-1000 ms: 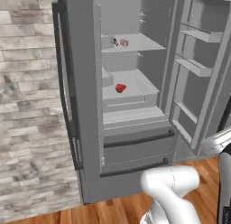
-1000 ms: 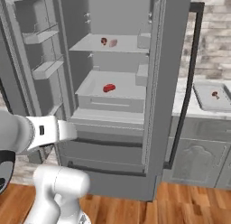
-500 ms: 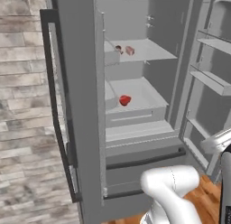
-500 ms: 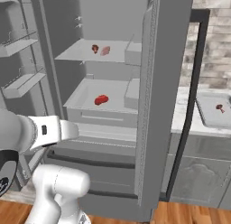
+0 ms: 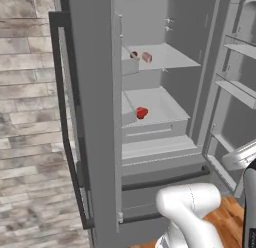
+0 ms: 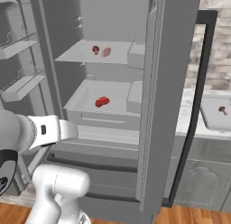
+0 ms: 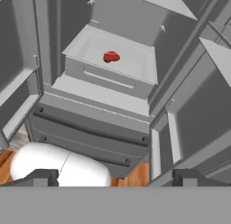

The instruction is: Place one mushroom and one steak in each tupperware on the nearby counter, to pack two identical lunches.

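Inside the open fridge, a dark-capped mushroom [image 5: 134, 55] [image 6: 95, 49] and a pale pink steak [image 5: 146, 57] [image 6: 106, 52] lie side by side on the upper shelf. A bright red steak [image 5: 141, 112] [image 6: 102, 101] [image 7: 111, 57] rests on the tray shelf below. My gripper [image 7: 116, 177] is open and holds nothing; it hangs high in front of the fridge, well short of the red steak. To the right, on the marble counter [image 6: 187, 115], the light-grey tupperware [image 6: 208, 121] holds another mushroom [image 6: 223, 110].
The right fridge door [image 6: 169, 96] stands open between the shelves and the counter. The left door [image 5: 85, 117] juts out beside the brick wall. Door racks [image 6: 22, 85] flank the opening. The freezer drawer [image 7: 90, 133] lies under the shelves, above the wooden floor.
The base has driven closer to the fridge, so both base views now show the shelves larger. The gripper stays open and the food has not moved.
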